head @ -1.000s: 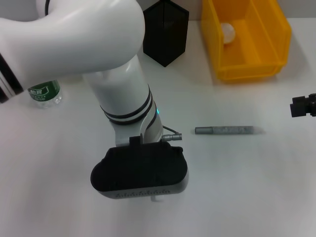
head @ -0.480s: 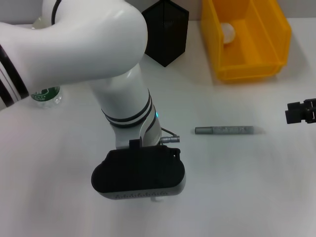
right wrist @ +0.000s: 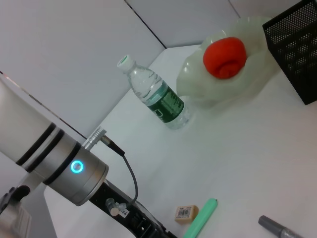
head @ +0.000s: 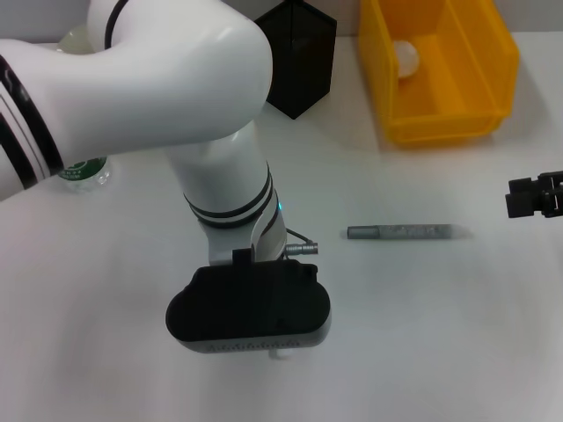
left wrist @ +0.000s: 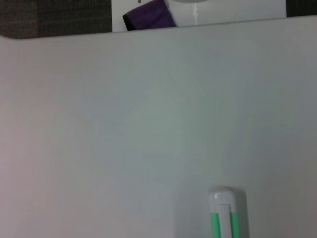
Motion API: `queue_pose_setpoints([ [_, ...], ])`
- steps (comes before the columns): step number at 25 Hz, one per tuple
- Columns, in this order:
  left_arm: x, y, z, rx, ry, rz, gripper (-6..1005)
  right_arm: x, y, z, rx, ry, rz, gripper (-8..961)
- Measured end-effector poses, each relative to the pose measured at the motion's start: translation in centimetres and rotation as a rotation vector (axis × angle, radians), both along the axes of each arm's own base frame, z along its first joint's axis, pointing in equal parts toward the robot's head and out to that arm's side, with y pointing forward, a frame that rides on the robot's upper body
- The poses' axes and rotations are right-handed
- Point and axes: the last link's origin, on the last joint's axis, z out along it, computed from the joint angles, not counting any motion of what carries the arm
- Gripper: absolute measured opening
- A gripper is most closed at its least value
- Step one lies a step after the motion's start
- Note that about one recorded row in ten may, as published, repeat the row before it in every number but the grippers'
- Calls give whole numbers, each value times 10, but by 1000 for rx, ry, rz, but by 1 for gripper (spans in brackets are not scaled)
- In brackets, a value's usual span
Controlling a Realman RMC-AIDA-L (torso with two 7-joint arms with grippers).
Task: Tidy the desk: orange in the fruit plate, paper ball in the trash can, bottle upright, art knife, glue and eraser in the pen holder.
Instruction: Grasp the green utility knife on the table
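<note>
- Left gripper [head: 280, 350]: it hangs low over the near middle of the counter [head: 422, 334], its black wrist housing hiding the jaws in the head view; whether they are open or closed cannot be told.
- The left wrist view shows a white-and-green stick [left wrist: 226, 213] lying on the counter just below that gripper; nothing is seen held.
- In the right wrist view a green stick [right wrist: 202, 220] lies touching or just beside the eraser [right wrist: 186, 212], both close to the left arm's wrist.
- A grey pen-like stick [head: 400, 232] lies flat, to the right of the left arm, apart from it.
- Right gripper [head: 532, 195]: only a black part shows at the right edge, above the counter; its jaws cannot be judged.
- Bottle [right wrist: 154, 94] stands upright at the far left, beside the plate [right wrist: 247, 74].
- Orange [right wrist: 225, 56] sits in the plate.
- Pen holder [head: 299, 57] stands at the far middle.
- Bin [head: 437, 70], to the holder's right, holds the paper ball [head: 406, 57].
</note>
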Motion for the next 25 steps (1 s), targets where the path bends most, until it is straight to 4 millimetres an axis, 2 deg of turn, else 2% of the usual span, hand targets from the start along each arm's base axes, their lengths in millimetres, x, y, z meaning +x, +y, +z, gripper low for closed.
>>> queue_pose_setpoints([
  [2,0,0,0,0,0,0,422,0,0,0,0,1,2,809],
  [25,2,2,-4,-2,25,-4,312,-1,-1,0,2,6,14,809],
])
